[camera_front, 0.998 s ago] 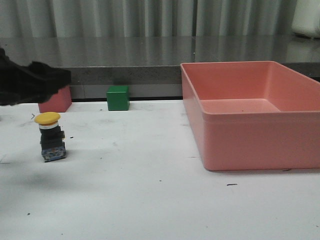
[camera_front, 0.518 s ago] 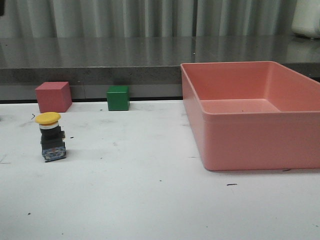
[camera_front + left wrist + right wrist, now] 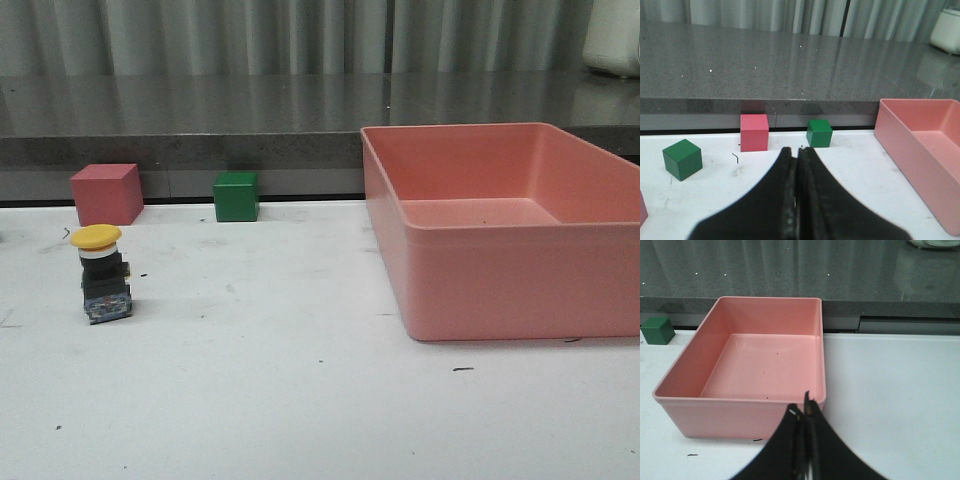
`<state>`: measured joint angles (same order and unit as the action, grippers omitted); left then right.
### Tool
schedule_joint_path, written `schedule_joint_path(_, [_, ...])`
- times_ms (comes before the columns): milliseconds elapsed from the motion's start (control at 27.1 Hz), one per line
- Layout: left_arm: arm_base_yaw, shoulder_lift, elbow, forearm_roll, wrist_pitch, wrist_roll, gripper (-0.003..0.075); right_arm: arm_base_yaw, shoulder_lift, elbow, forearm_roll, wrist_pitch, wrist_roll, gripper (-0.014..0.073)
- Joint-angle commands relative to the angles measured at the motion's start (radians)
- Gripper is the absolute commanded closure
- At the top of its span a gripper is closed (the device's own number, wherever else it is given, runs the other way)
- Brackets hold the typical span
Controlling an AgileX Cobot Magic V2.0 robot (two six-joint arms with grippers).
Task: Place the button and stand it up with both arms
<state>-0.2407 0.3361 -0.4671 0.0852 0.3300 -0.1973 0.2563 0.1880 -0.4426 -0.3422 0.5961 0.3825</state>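
The button (image 3: 103,275) stands upright on the white table at the left in the front view, its yellow cap on top and its dark body below. Nothing touches it. No arm shows in the front view. My left gripper (image 3: 796,150) is shut and empty, held above the table facing the cubes; the button does not show in its view. My right gripper (image 3: 803,409) is shut and empty, held near the pink bin (image 3: 765,365).
A large pink bin (image 3: 520,290) fills the right side of the table. A pink cube (image 3: 106,193) and a green cube (image 3: 236,195) stand at the table's far edge. The left wrist view shows a second green cube (image 3: 682,159) nearer on the left.
The left arm, which was in front of the pink cube at the left edge one second ago, has left the front view. The button has not moved.
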Motion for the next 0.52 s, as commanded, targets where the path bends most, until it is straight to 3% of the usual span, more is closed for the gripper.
schedule_joint_path(0, [-0.008, -0.059, -0.030, -0.008, -0.049, -0.009, 0.0740, -0.008, 0.012, -0.026, -0.028, -0.080, -0.007, 0.0656])
schedule_joint_path(481, [-0.008, -0.143, -0.030, -0.008, -0.042, -0.009, 0.0740, -0.008, 0.012, -0.026, -0.028, -0.080, -0.007, 0.0656])
